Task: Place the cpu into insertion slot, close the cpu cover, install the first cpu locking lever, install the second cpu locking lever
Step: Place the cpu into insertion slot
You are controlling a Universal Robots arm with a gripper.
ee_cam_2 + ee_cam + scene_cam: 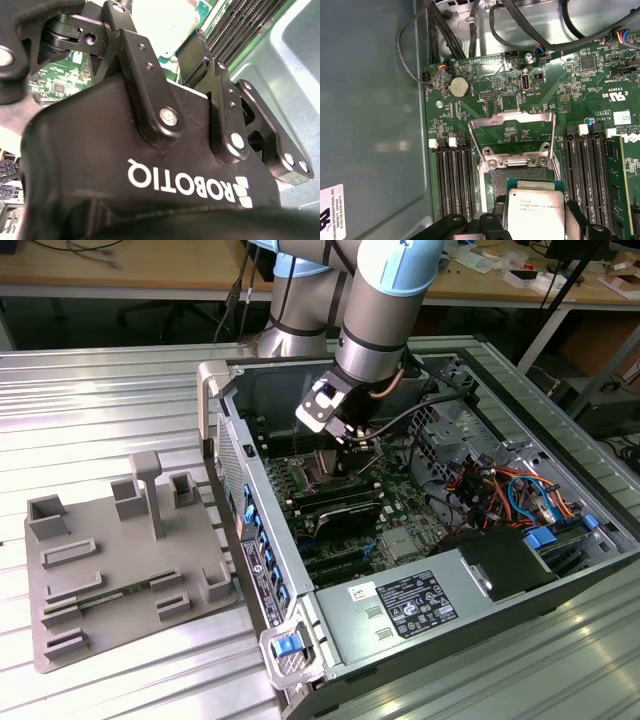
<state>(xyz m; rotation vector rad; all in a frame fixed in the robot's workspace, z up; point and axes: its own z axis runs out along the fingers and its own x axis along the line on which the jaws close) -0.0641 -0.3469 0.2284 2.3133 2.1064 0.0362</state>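
Cpu [536, 210] placement is the step in hand, I judge. The arm [385, 300] reaches into the case [240, 460], the cover [520, 115] stands open, and the gripper [532, 217] clamps it just over the slot [500, 177] — not yet seated. Seating calls for squaring up, then gentle lowering.

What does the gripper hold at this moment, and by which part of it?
The gripper holds the cpu by two opposite side edges, just above the insertion slot.

Arm [385, 300] steeply downward, jaws tight
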